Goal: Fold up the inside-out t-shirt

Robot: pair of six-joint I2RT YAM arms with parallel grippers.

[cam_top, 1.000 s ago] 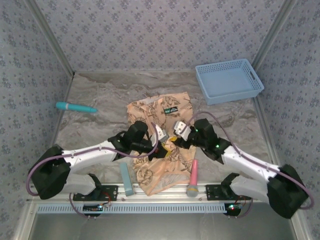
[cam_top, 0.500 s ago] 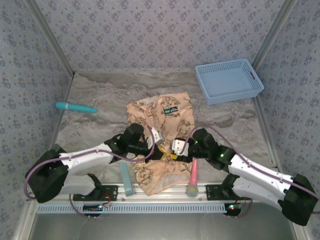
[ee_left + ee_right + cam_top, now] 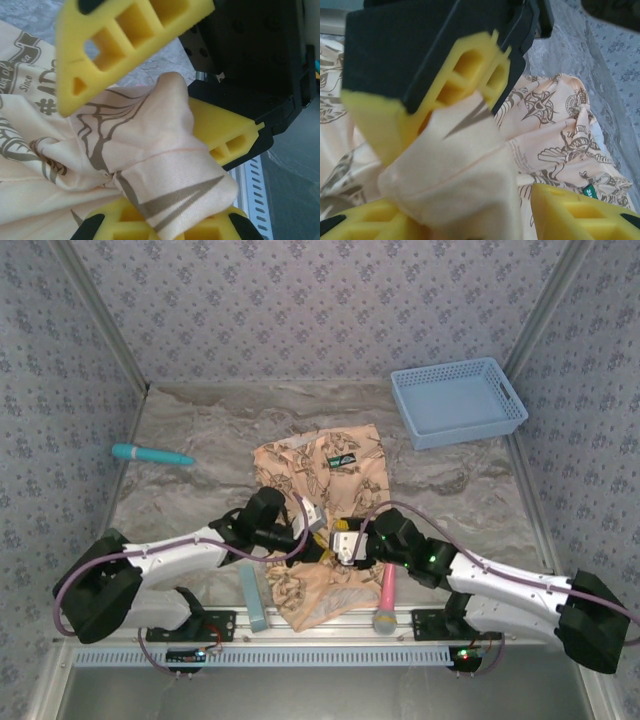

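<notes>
The inside-out t-shirt (image 3: 320, 465) lies crumpled mid-table, peach-tan with a brown print and a dark label (image 3: 343, 460) near its far end. My left gripper (image 3: 312, 528) is shut on a rolled hem fold of it; the left wrist view shows the fold (image 3: 165, 165) pinched between the yellow pads (image 3: 165, 220). My right gripper (image 3: 340, 543) faces the left one, open. Its fingers (image 3: 130, 40) straddle the same fold. From the right wrist, the fold (image 3: 455, 170) sits between the right gripper's (image 3: 475, 215) spread jaws, with the left gripper's fingers (image 3: 470, 65) above.
A light blue basket (image 3: 458, 402) stands at the back right. A teal pen-like tool (image 3: 150, 454) lies at the left. A pink and teal handle (image 3: 386, 595) and a pale blue bar (image 3: 253, 597) flank the shirt's near end by the metal rail (image 3: 330, 625).
My right gripper has come down and to the left, closing in on the left gripper and the fold it holds. The left gripper has dropped slightly toward the near edge.
</notes>
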